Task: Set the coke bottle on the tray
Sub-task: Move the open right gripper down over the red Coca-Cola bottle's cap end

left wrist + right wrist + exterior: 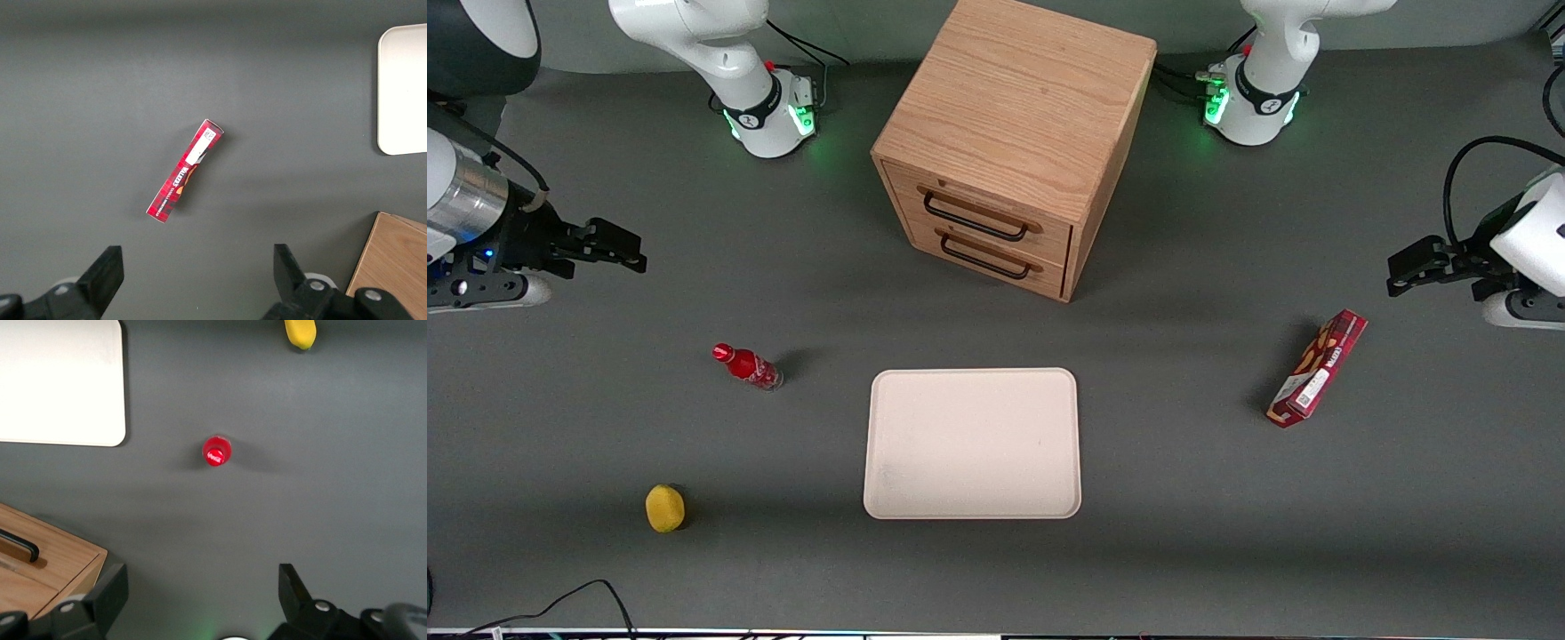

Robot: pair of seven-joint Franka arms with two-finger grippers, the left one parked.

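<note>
The coke bottle (747, 365) is small and red with a red cap and stands upright on the grey table, beside the tray and toward the working arm's end. From above it shows as a red cap (216, 451). The tray (973, 443) is flat, cream-white and bare, nearer the front camera than the drawer cabinet; its corner also shows in the right wrist view (60, 380). My right gripper (609, 247) hangs open and empty above the table, farther from the front camera than the bottle and well apart from it. Its fingers (110, 590) are spread wide.
A wooden drawer cabinet (1009, 142) with two black handles stands mid-table, its corner in the right wrist view (47, 567). A yellow lemon (664, 508) lies near the front edge. A red snack box (1318, 367) lies toward the parked arm's end.
</note>
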